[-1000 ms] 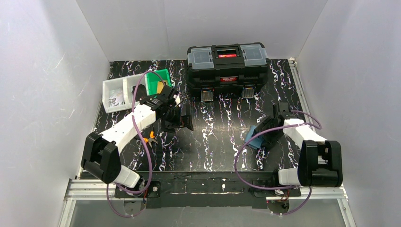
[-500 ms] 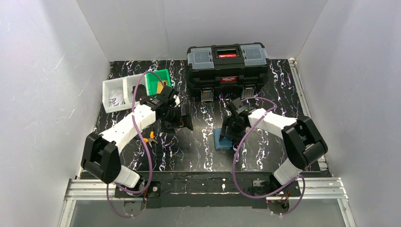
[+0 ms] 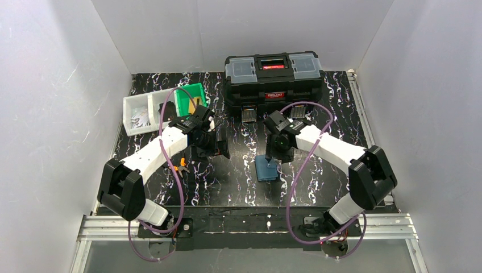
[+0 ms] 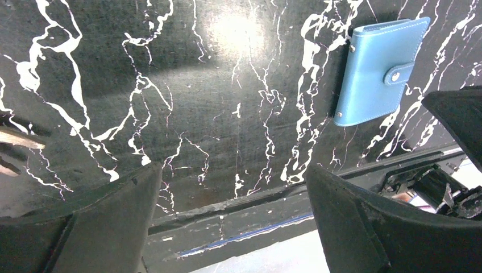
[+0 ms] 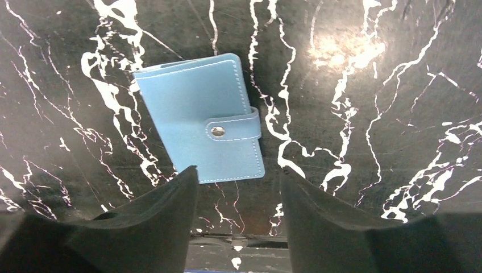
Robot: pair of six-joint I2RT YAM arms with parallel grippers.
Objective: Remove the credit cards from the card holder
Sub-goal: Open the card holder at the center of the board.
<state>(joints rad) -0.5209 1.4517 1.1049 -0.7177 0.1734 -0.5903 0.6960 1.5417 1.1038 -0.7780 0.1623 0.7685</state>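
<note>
On the far left of the table [image 3: 239, 190] sit two white bins [image 3: 139, 114], with a green bin [image 3: 190, 98] touching them on the right. Nearer the front, a small orange-handled tool [image 3: 182, 165] lies beside the left arm; it looks like a pair of pliers or cutters. The left gripper [image 4: 233, 170] hangs over bare tabletop to the right of that tool, its jaws spread as wide as they go and nothing between them. Right of it, well apart from its fingers, the wallet [image 5: 199, 116] lies flat on the table near the middle. It is folded, blue side up, and its strap is snapped over the edge. The right gripper [image 5: 239, 170] hangs directly over the wallet's far end. Its jaws are part-way open and grip nothing. In the right wrist view one fingertip [image 5: 185, 182] overlaps the wallet's edge, but whether it touches the leather cannot be told, and the other fingertip is over bare table just beside the wallet. Behind the right gripper, at the back of the table, stands a black toolbox [image 3: 273, 77] with its lid down and its latches facing the arms.
</note>
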